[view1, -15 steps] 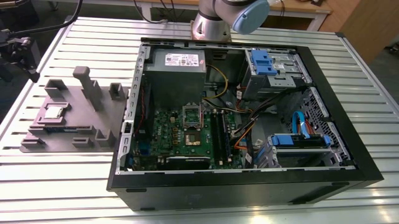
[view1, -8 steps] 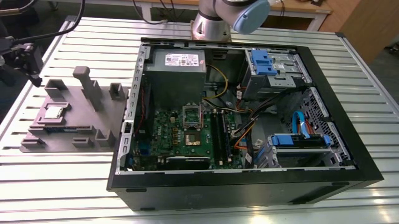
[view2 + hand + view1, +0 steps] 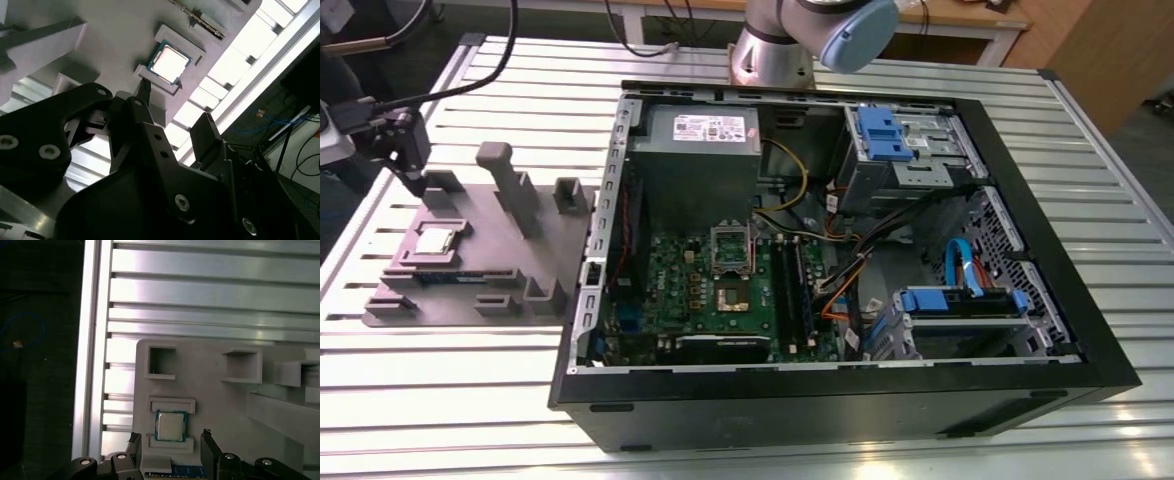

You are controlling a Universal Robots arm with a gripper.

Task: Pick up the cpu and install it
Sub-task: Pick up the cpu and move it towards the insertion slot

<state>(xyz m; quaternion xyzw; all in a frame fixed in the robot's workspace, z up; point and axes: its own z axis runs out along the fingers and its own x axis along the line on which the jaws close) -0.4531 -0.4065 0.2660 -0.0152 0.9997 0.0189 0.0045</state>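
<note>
The arm (image 3: 781, 45) stands at the exterior view's far edge; its gripper (image 3: 414, 178) hangs pointing down at that view's left, jaws spread apart.

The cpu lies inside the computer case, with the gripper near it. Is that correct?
No. The cpu lies in the grey holder outside the case, with the gripper near it, as the exterior view shows.

the cpu (image 3: 171, 425), shiny and square, lies flat in a grey tray (image 3: 215, 400) recess.
</note>
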